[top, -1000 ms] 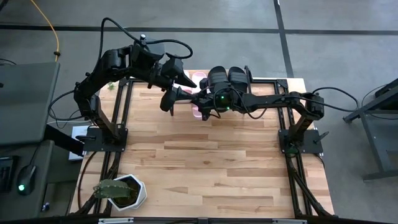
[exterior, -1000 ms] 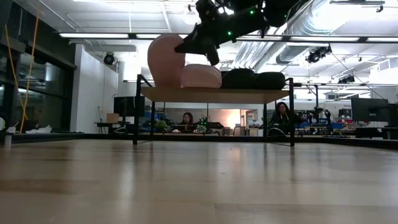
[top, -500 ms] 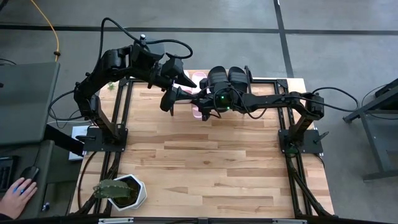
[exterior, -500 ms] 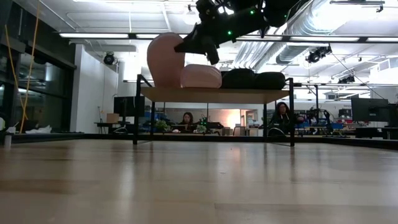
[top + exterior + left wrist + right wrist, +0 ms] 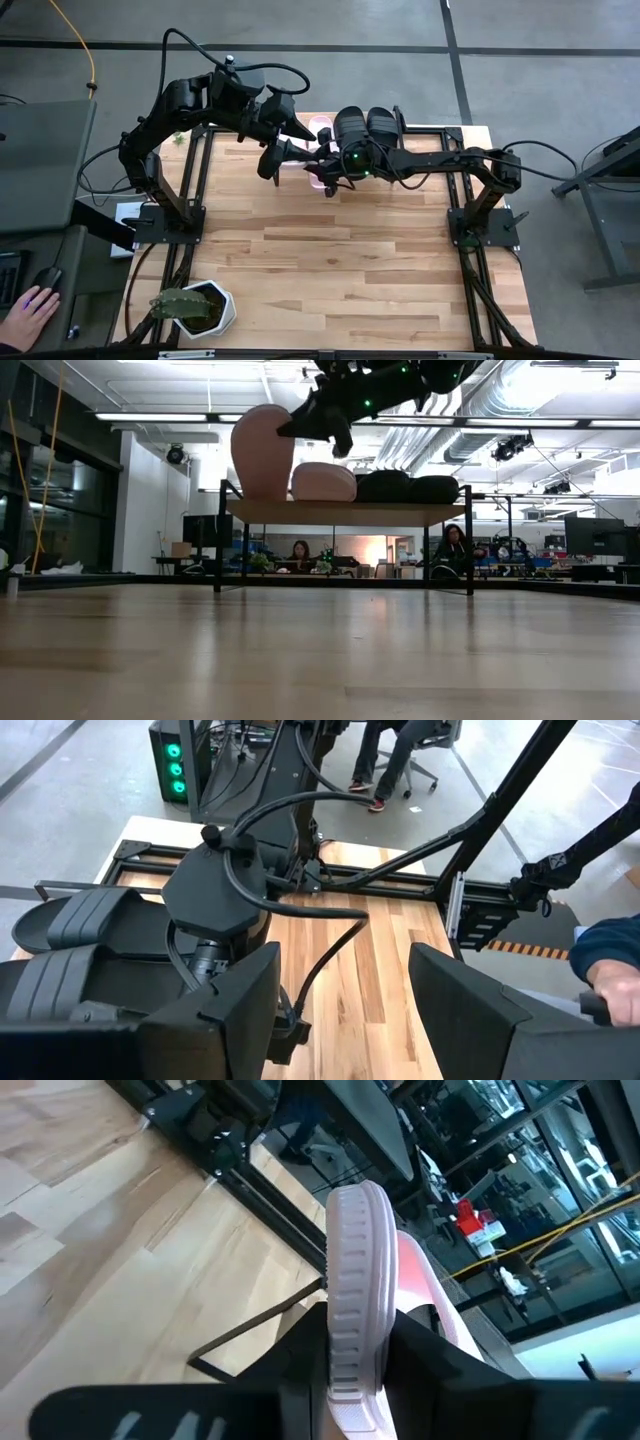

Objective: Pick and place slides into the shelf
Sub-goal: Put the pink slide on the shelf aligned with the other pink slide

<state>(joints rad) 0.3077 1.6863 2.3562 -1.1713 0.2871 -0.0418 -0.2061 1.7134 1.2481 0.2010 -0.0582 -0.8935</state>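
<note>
above the shelf (image 5: 340,512), at its left end in the low view, the right claw (image 5: 318,428) pinches a pale pink slide (image 5: 262,452) and holds it upright on its edge, the slide hanging beside and a little below the claw. in the right wrist view the ribbed sole (image 5: 352,1280) stands between the two dark fingers (image 5: 300,1350). a second pink slide (image 5: 323,482) and two black slides (image 5: 410,488) lie flat on the shelf board. the left claw (image 5: 345,1010) hovers near, its fingers spread with nothing between them.
</note>
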